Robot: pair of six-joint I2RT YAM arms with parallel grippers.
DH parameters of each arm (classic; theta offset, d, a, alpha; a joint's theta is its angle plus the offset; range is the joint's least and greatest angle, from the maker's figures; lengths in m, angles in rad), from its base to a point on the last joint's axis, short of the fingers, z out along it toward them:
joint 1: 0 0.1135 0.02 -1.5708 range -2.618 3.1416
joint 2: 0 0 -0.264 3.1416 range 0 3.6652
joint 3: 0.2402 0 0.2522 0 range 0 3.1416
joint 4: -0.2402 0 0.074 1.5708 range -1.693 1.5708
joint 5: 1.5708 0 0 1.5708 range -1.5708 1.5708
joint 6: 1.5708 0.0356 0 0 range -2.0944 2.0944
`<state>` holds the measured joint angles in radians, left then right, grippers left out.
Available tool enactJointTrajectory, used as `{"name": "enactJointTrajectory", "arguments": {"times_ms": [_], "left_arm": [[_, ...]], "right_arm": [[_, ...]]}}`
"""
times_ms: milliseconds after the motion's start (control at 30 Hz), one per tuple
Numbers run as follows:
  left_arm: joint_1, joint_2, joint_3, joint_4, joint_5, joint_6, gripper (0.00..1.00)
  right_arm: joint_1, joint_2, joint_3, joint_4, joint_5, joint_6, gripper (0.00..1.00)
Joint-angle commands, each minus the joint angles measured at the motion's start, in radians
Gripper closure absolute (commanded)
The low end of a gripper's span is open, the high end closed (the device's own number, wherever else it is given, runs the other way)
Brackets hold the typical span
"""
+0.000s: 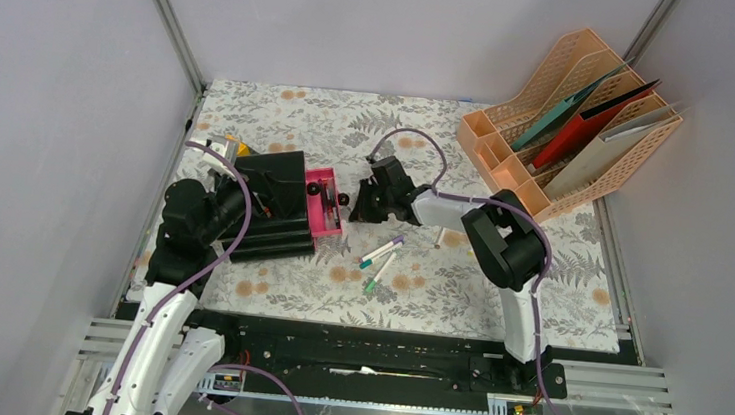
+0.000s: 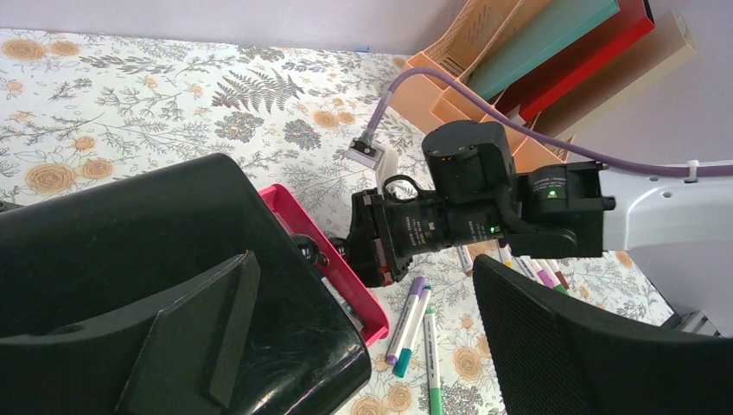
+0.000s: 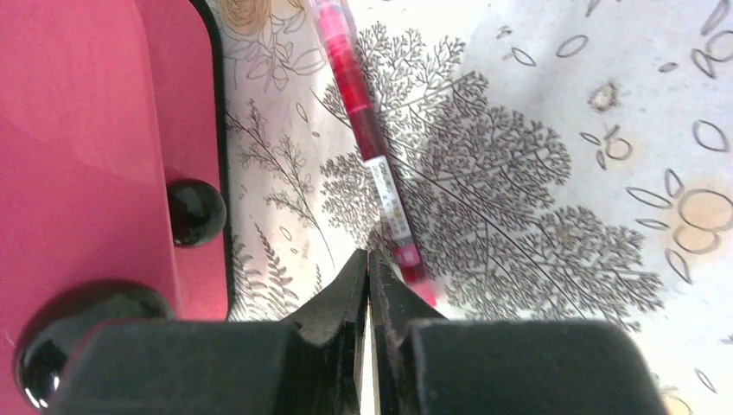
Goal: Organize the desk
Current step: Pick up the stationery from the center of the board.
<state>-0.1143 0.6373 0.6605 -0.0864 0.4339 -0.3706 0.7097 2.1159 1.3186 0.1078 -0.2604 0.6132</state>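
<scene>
Organizing appears to be at an early stage: the surface (image 1: 496, 299) beneath both arms carries loose markers (image 1: 381, 253) and a red pen (image 3: 372, 147) outside the pink tray (image 1: 324, 202), with the right claw (image 3: 369, 268) closed on nothing beside that pen and the left claw (image 1: 232, 196) fully open.

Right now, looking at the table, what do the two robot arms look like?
The left arm and right arm have white shells with bulky black joints. A purple cable runs along each. The right gripper is black with tapered fingers.
</scene>
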Motion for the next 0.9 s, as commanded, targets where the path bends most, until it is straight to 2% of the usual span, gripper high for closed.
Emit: {"name": "enactJointTrajectory", "arguments": {"times_ms": [0,200,333,467,867], "left_arm": [[0.007,-0.006,0.002,0.054,0.021,-0.004,0.01],[0.007,-0.013,0.001,0.055,0.021,-0.004,0.01],[0.007,-0.017,0.001,0.055,0.023,-0.004,0.01],[0.008,-0.016,0.001,0.057,0.023,-0.004,0.01],[0.008,-0.021,0.001,0.056,0.023,-0.002,0.01]], "right_arm": [[-0.019,-0.101,-0.022,-0.031,0.053,-0.139,0.91],[-0.038,-0.169,-0.022,-0.031,-0.113,-0.358,0.85],[-0.038,-0.190,0.005,-0.081,-0.080,-0.524,0.67],[-0.042,-0.119,0.076,-0.167,-0.047,-0.521,0.64],[-0.041,0.028,0.166,-0.225,-0.070,-0.471,0.59]]}}
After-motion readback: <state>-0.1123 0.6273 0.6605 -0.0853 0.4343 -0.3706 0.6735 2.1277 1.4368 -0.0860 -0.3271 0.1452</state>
